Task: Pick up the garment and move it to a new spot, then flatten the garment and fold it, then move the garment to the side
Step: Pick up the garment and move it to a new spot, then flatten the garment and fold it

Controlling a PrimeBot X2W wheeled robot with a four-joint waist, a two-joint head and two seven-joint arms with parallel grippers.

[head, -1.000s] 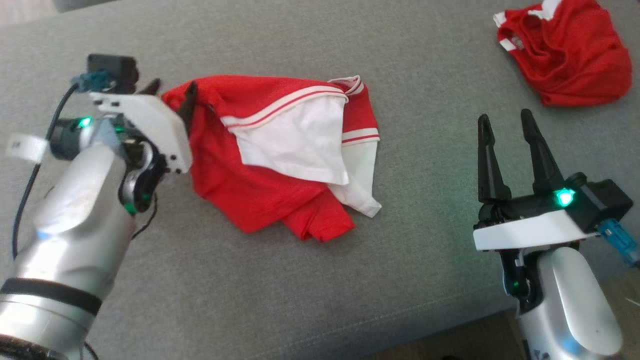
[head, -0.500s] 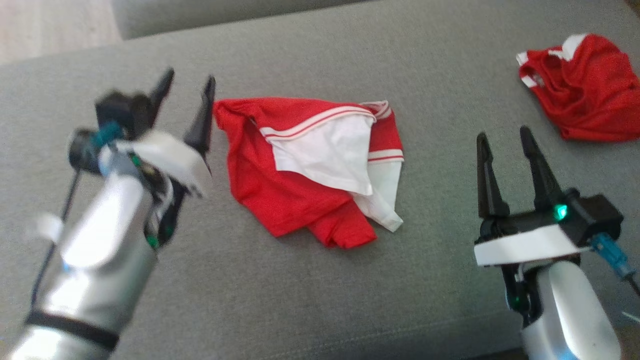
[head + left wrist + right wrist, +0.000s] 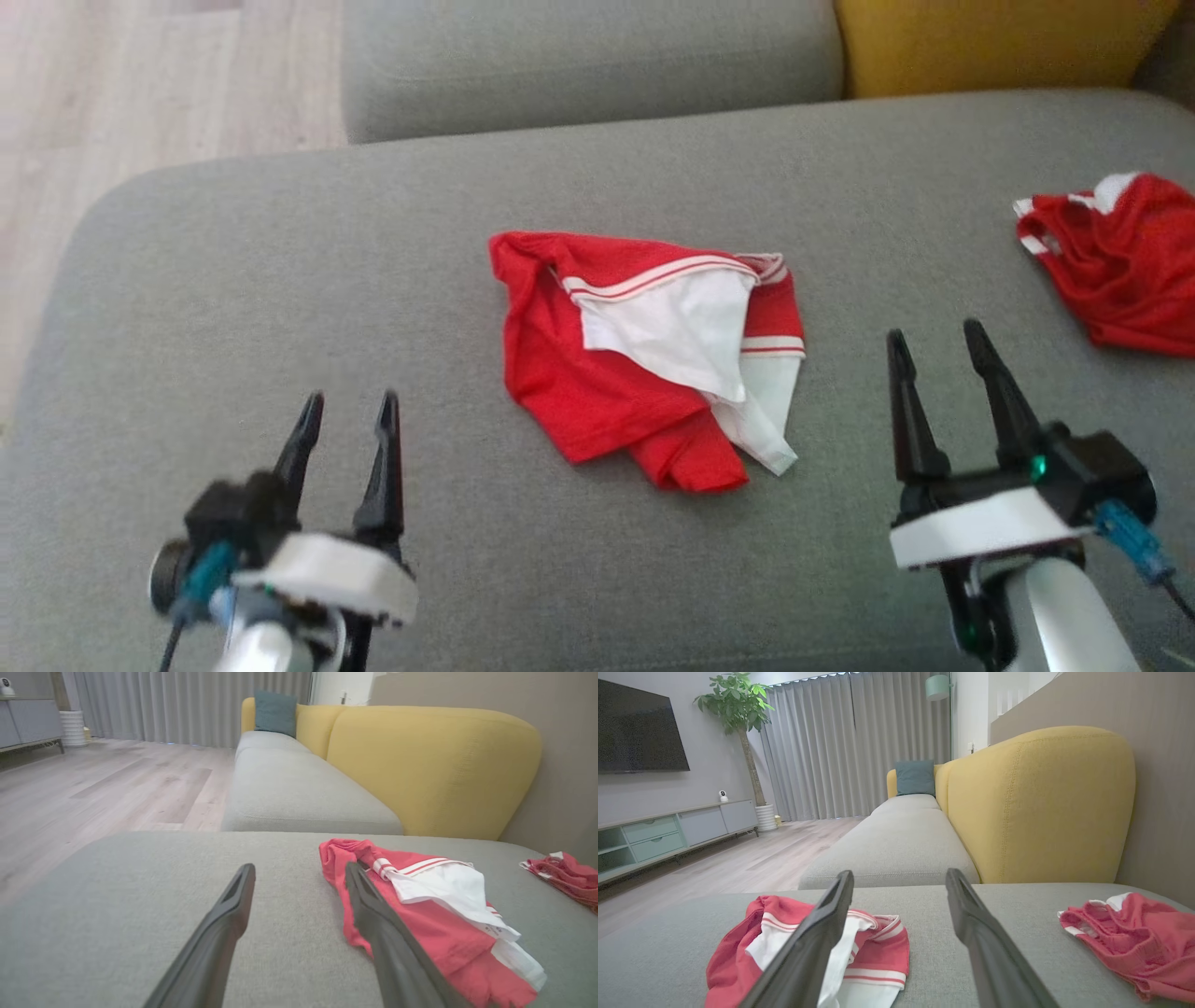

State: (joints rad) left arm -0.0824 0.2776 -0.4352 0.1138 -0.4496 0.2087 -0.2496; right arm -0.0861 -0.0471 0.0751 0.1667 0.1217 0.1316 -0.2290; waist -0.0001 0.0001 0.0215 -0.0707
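Support surface: grey sofa seat (image 3: 280,280), fabric-covered, with a rounded far-left corner.
Item 1: red-and-white garment (image 3: 653,364), roughly folded, white panel uppermost, lying near the seat's middle.
Item 2: red mesh garment (image 3: 1111,271), crumpled, on the same seat, well apart from the red-and-white garment, to its right and slightly farther back.

On sofa seat (image 3: 280,280), centre: garment (image 3: 644,364); far right, well apart: second garment (image 3: 1120,271); toward near edge, left gripper (image 3: 353,399) left of garment, right gripper (image 3: 934,331) right of it, neither touching; behind, backrest (image 3: 980,42).
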